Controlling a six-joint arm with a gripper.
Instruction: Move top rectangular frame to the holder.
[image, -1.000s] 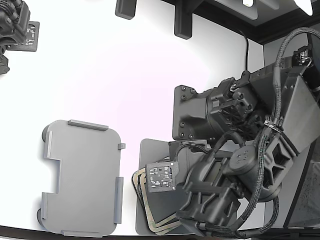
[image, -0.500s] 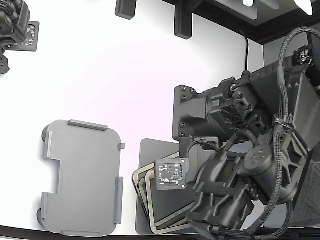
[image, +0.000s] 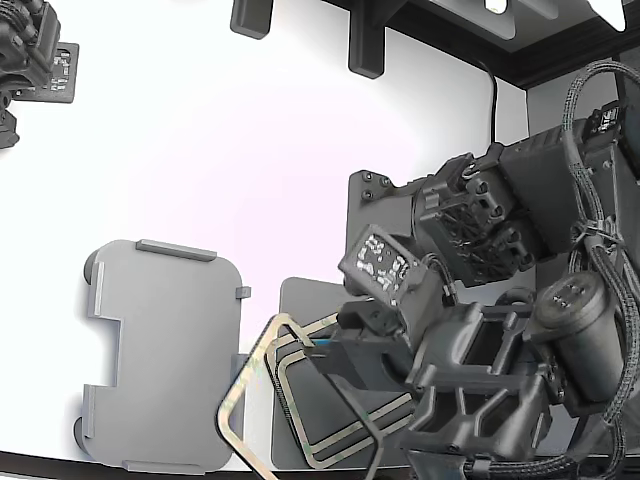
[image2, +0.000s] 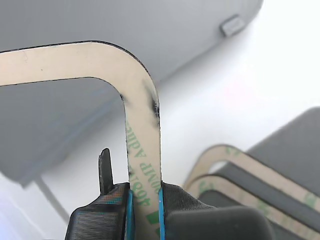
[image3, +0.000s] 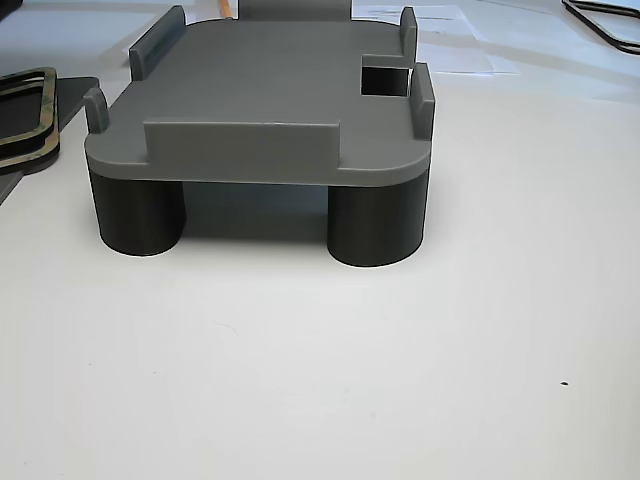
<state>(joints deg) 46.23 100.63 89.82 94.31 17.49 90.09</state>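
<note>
The top rectangular frame, thin and tan with green print, hangs tilted in the air between the stack and the holder. My gripper is shut on one of its long bands. In the wrist view the blue-lined fingers pinch the frame, whose rounded corner lies over the holder. The holder is a light grey tray with edge tabs and a stepped notch, at the exterior view's lower left. In the other view the holder stands on dark round legs with nothing on it.
Two more frames stay stacked on the flat dark grey mat, right of the holder in the exterior view. The frames also show beside the held band. A second arm sits at the exterior view's upper left.
My gripper has lifted the top frame off the stack and swung it toward the holder. The frame now tilts in the air, its far corner reaching the holder's edge.
</note>
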